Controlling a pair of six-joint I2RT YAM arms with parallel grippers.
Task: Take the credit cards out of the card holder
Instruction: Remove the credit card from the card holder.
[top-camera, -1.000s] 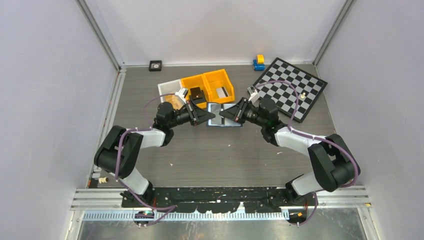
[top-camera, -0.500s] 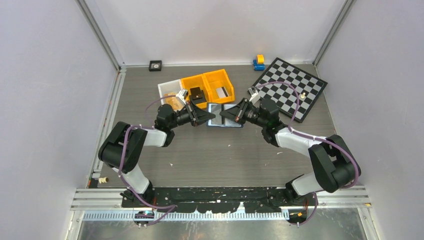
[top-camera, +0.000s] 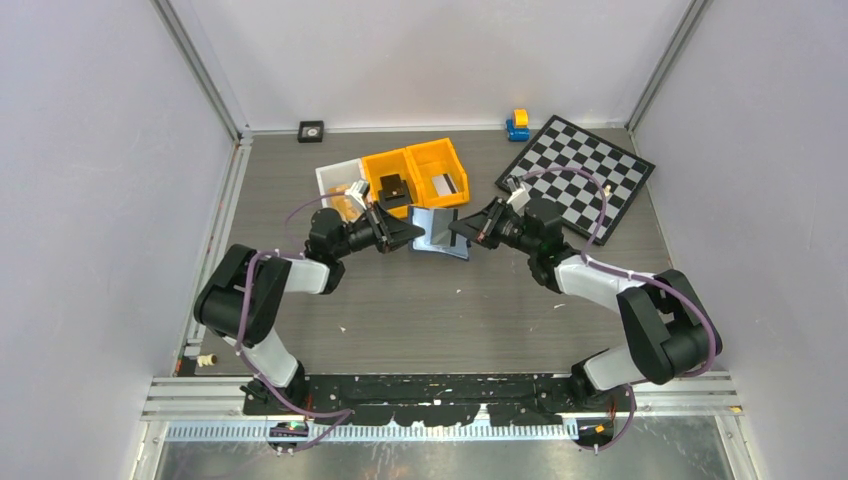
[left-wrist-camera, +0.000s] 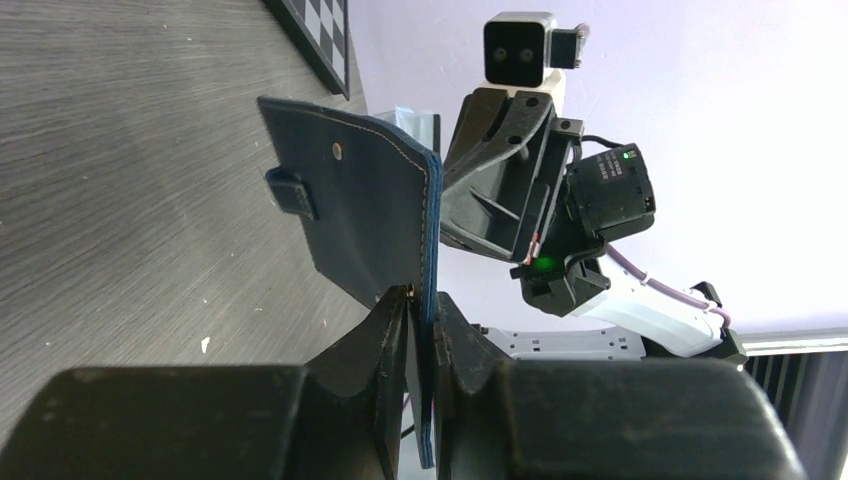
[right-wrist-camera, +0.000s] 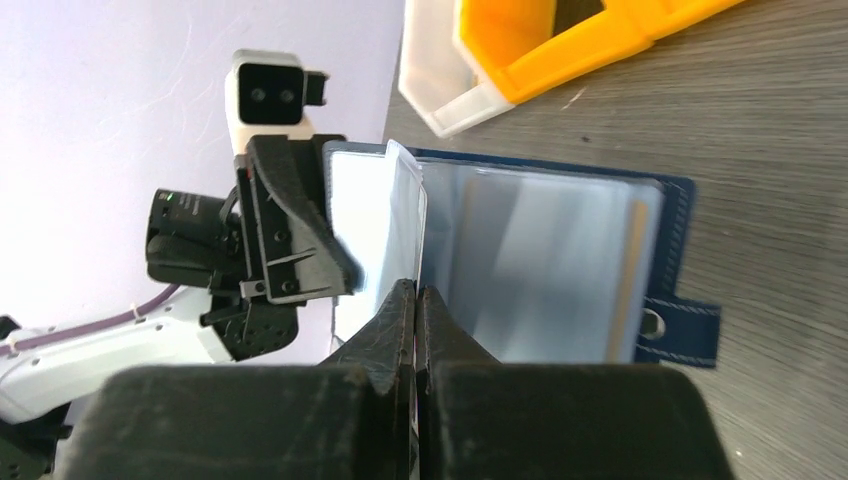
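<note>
Two grippers share the holder (top-camera: 437, 228), held open between them above the table (top-camera: 420, 300), just in front of the orange bins (top-camera: 440, 165). The left gripper (left-wrist-camera: 418, 300) pinches the edge of the navy cover (left-wrist-camera: 360, 200), its jaws almost together. The right gripper (right-wrist-camera: 415, 292) is closed tight on a thin pale leaf (right-wrist-camera: 375, 215) inside. What fills the clear pockets (right-wrist-camera: 540, 270) is too blurred to name

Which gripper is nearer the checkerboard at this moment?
Right. The right gripper sits close to the checkerboard, pinching one side of the card holder. The left gripper clamps the holder's opposite side, farther from the board.
</note>
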